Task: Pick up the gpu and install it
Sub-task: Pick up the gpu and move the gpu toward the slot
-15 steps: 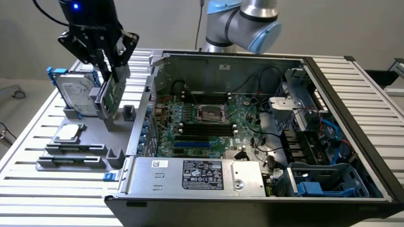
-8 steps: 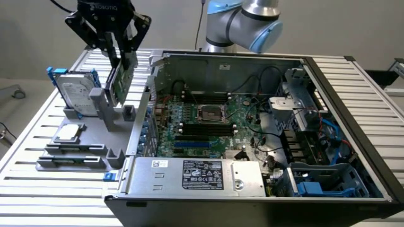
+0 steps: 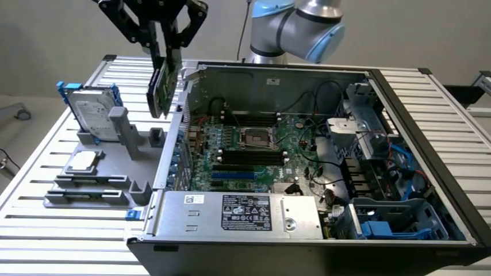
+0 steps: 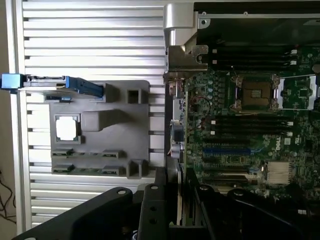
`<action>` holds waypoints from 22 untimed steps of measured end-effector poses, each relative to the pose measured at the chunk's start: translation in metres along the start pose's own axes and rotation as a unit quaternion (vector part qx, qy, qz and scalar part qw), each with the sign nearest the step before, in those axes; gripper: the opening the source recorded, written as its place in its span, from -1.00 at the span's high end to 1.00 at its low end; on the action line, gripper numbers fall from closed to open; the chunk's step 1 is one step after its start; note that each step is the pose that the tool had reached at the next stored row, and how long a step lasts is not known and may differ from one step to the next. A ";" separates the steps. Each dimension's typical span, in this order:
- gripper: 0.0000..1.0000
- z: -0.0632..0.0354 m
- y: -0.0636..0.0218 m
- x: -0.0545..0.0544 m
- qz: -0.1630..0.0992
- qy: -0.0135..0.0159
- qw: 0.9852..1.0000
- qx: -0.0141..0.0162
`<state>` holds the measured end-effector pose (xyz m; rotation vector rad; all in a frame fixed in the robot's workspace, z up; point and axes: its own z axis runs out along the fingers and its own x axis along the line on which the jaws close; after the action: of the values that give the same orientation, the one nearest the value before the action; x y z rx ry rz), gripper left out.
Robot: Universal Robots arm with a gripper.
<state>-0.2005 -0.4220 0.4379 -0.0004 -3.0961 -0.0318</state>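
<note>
Exterior view: gpu (image 3: 161,92) clamped upright in the end effector (image 3: 165,46).
The end effector's upper part is cut off by the frame edge, and the card's top is hidden between the gripping fingers. In the wrist view the card is seen edge-on. It hangs below the fingers, above the open case (image 3: 429,132) wall on the exterior view's left. A slatted metal surface (image 3: 69,230) and a pale wall (image 3: 46,34) are seen around.

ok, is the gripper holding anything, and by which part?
Yes: the gripper is shut on the gpu, clamping its upper end; the card hangs below.
</note>
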 end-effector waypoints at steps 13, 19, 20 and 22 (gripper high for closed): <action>0.47 -0.0034 -0.0004 -0.059 0.000 0.004 1.000 0.000; 0.47 0.0009 -0.0005 -0.086 0.000 0.004 1.000 0.001; 0.47 0.0025 -0.0005 -0.091 0.000 0.004 1.000 0.001; 0.47 0.0058 -0.0003 -0.100 0.000 0.004 1.000 0.003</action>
<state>-0.1005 -0.4222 0.4276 -0.0003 -3.0887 -0.0235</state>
